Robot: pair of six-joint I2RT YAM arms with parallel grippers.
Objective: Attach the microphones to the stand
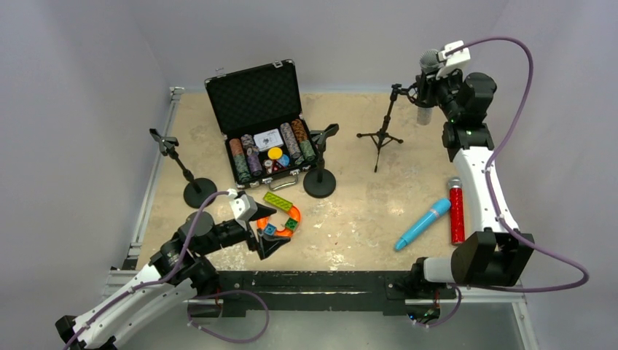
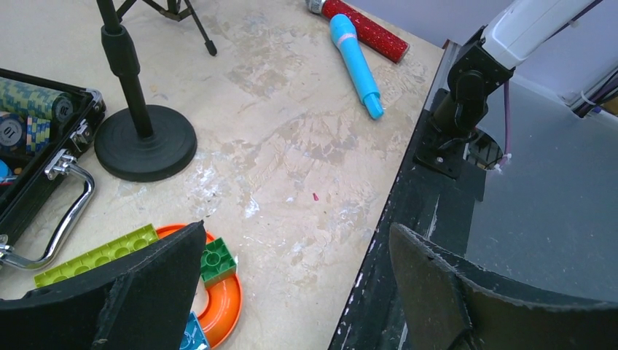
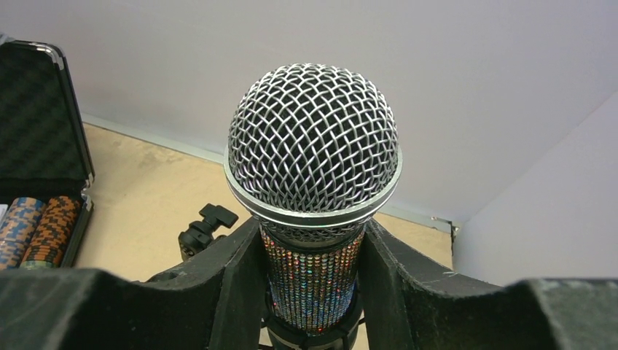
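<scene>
Left gripper [image 1: 266, 235]: jaws spread wide and holding nothing; it hangs low over the toy bricks [image 1: 280, 215] at the near-left of the table [image 1: 342, 219].
Left stand [image 1: 181, 169]: round base, clip at the top with nothing in it.
Chip case [image 1: 251, 98]: open, standing between the two round-base stands.
Middle stand [image 1: 321, 171]: round base, clip also bare.
Tripod stand [image 1: 380, 127]: far right of centre, with its clamp arm reaching toward the right gripper.
Light-blue microphone [image 1: 423, 224]: lying flat at near right, just beside the red one. It looks like smooth, light plastic, so it is likely to roll or slip. I would take it across the middle of the barrel.
Red glitter microphone [image 1: 456, 211]: lying flat with its head pointing away from the bases. It looks rigid, and the rough glitter should give the pads a good hold. It is probably head-heavy, so I would grasp it just below the mesh, never on it, because the mesh could dent.
Right gripper [image 3: 312, 233]: closed on the barrel of the silver-pink glitter microphone.
Silver-pink glitter microphone [image 3: 313, 146]: upright with its head up, at the tripod's clip. The right wrist view shows a dark ring around its lower barrel, apparently the clip. I cannot tell whether it is fully seated.
Handling note: the barrels are stiff, so a firm squeeze should be safe. A tilt while pressing into a clip could topple the light tripod.
</scene>
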